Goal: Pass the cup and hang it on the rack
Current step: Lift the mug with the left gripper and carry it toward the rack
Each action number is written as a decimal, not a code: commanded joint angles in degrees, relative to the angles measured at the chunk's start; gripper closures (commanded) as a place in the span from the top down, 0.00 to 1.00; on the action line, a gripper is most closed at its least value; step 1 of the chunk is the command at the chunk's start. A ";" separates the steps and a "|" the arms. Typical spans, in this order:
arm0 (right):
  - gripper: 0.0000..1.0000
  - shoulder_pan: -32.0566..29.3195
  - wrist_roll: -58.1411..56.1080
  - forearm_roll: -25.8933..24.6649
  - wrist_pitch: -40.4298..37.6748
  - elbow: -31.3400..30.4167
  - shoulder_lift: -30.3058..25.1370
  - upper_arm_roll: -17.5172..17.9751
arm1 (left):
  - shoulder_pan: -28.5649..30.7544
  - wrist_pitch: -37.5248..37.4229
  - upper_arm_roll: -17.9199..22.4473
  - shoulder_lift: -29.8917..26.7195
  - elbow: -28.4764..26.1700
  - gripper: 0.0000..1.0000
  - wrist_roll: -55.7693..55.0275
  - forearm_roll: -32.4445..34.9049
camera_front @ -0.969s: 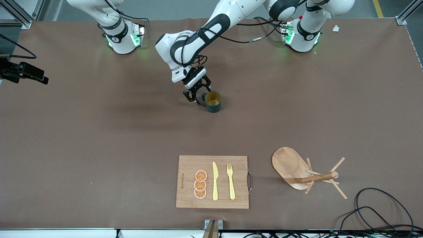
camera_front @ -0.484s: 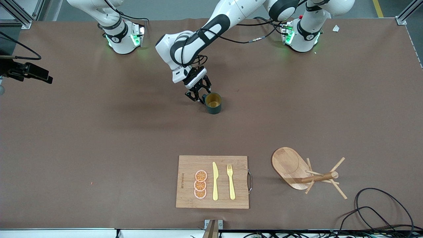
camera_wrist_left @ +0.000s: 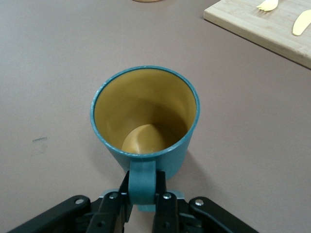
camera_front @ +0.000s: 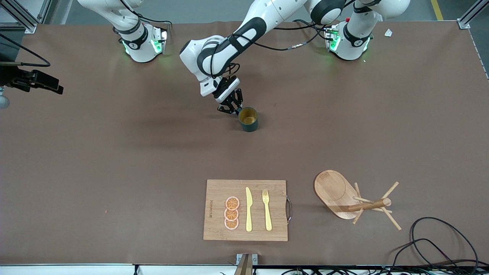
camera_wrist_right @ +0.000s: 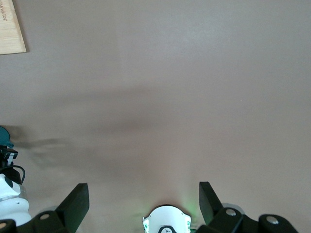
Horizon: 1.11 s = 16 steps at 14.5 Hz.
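A: Cup is sitting upright mid-tabletop, left claw clenching its handle, probably so the body stays free for the pass.

B: And the right claw is waiting released over bare tabletop.

A: Counting: one cup, one rack toward the left arm's end, one cutting board carrying a knife, a fork, three orange slices.

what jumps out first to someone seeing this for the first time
The left gripper, reaching out mid-table, has its fingers shut on the handle of the cup, which stands upright. Nearer the front camera, the rack stands beside a cutting board holding a knife, fork and orange slices.
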 commanded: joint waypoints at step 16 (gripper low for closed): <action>1.00 -0.91 -0.15 0.24 -1.11 -4.51 -7.46 0.95 | 29.54 -5.04 0.67 -31.69 -0.42 0.01 29.66 -26.34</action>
